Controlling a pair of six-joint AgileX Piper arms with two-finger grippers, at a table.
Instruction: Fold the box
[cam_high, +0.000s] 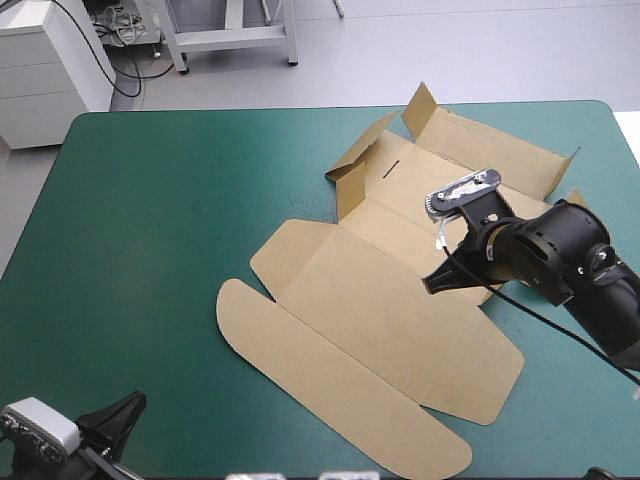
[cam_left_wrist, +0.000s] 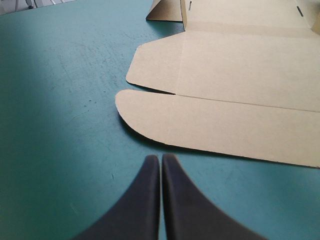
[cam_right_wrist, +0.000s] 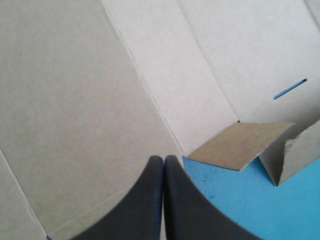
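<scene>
The brown box (cam_high: 380, 300) lies as a cut sheet on the teal-green cover, mostly flat, its rounded lid flap (cam_high: 330, 385) nearest the front edge. At the far end, side flaps (cam_high: 360, 165) and a back wall (cam_high: 490, 150) stand partly raised. My right gripper (cam_high: 440, 280) is shut and hovers well above the sheet's right middle; in the right wrist view its tips (cam_right_wrist: 163, 159) sit over a flat panel (cam_right_wrist: 75, 100), near a small raised flap (cam_right_wrist: 240, 145). My left gripper (cam_high: 115, 420) is shut near the table's front left corner. Ahead of its tips (cam_left_wrist: 161, 157) is the rounded flap (cam_left_wrist: 200, 120), untouched.
The teal-green cover (cam_high: 150, 230) stretches left of the box to the table's left edge. A white cabinet (cam_high: 50, 70) stands beyond the far left corner, off the table. The box's far wall lies close to the table's far right edge.
</scene>
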